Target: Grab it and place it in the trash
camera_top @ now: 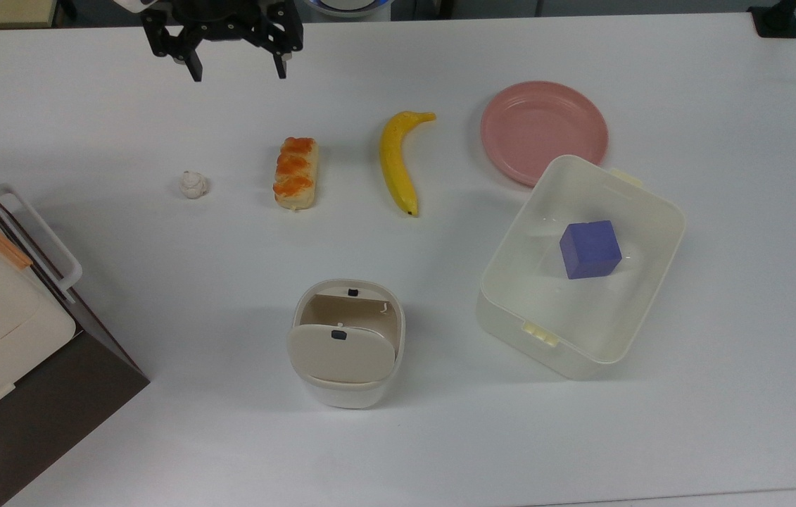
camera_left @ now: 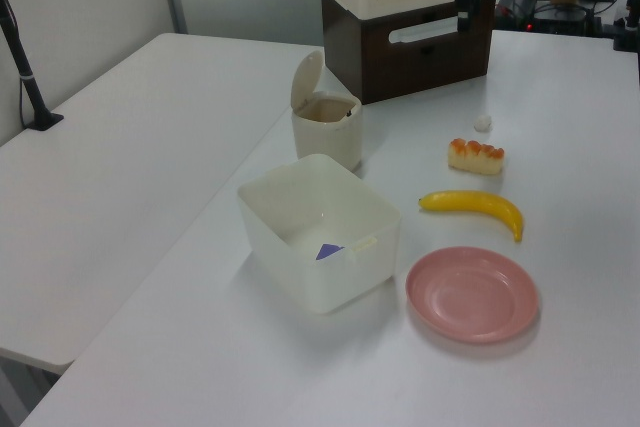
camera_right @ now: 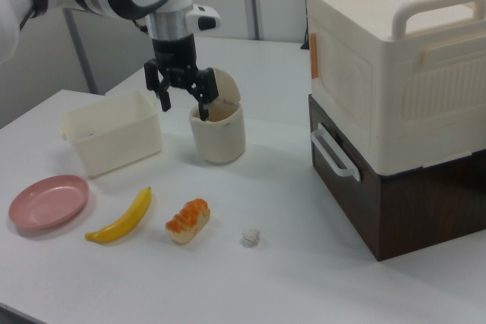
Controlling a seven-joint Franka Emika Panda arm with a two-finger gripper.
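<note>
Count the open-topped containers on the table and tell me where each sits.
2. The trash bin, lid swung open, stands near the table's front edge in the top view. The translucent white box, holding a purple cube, sits on the top view's right beside the pink plate.

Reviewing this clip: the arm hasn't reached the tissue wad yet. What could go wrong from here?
1. The wad is tiny and low on the table; the open gripper could close above it or nudge it away.
2. The bread lies close beside the wad in the top view, so an offset descent might grab that instead.
3. The bin has a narrow opening under its raised lid; a drop could hit the lid or rim and bounce out.
</note>
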